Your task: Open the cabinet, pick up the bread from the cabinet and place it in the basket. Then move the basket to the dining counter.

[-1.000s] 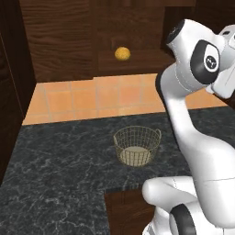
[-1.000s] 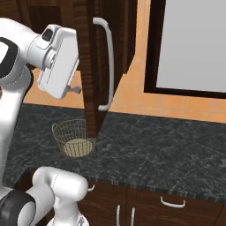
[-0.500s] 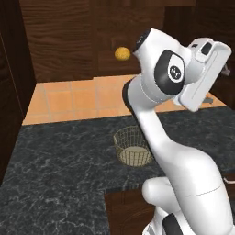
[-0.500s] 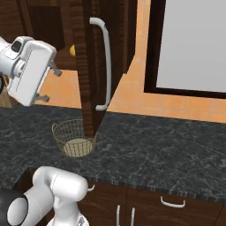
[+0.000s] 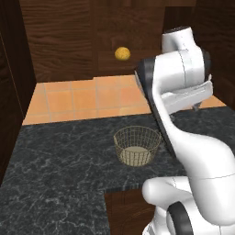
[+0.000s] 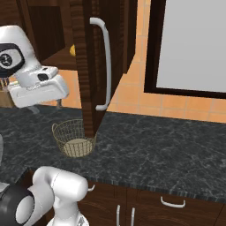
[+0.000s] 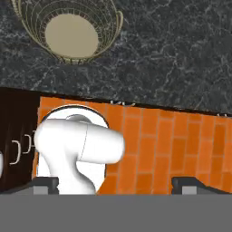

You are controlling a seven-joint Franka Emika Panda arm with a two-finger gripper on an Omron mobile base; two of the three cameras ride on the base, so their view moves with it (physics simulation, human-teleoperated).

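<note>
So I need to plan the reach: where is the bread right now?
The bread sits inside the open cabinet, seen top centre in the left base view, above and behind the empty basket on the dark counter.

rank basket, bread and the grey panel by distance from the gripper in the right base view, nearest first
From the gripper, at the left:
1. Basket, on the dark counter just below and to its right.
2. Bread, higher up, back inside the cabinet.
3. Grey panel, far across on the right wall.

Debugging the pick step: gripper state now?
Gripper: open, holding nothing; the bread sits in the cabinet.
</note>
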